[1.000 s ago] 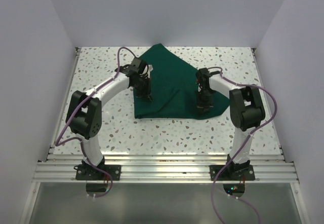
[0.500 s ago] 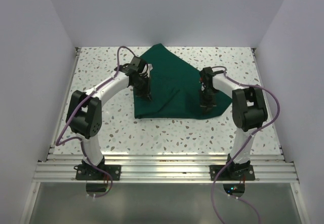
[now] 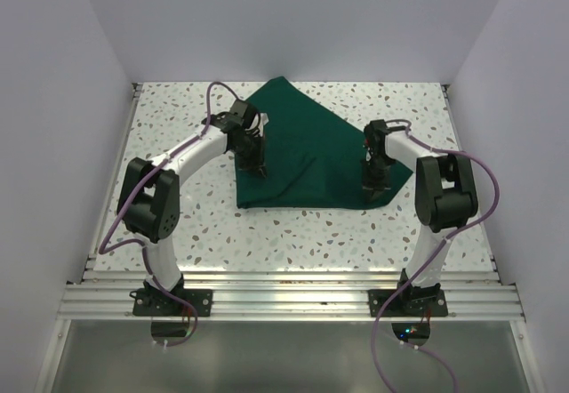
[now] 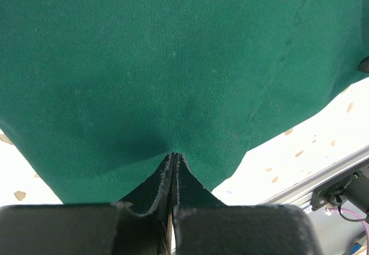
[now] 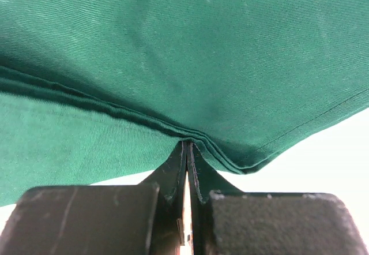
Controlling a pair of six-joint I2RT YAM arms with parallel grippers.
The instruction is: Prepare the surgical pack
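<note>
Near edge: both my arm bases sit on the metal rail (image 3: 284,300). Mid-table: my left gripper (image 4: 173,156) is shut and empty above the surgical pack (image 3: 302,144), and the cloth lies unpinched below the tips. My right gripper (image 5: 187,145) is clenched on the pack's folded edge, with several layers stacked at the tips. The dark green sheet lies partly folded on the speckled table (image 3: 178,117), near edge straight, one corner pointing toward the far wall.

A robot lab cell: white walls (image 3: 53,100) enclose a speckled table (image 3: 169,117); aluminium rails (image 3: 284,300) edge it.
</note>
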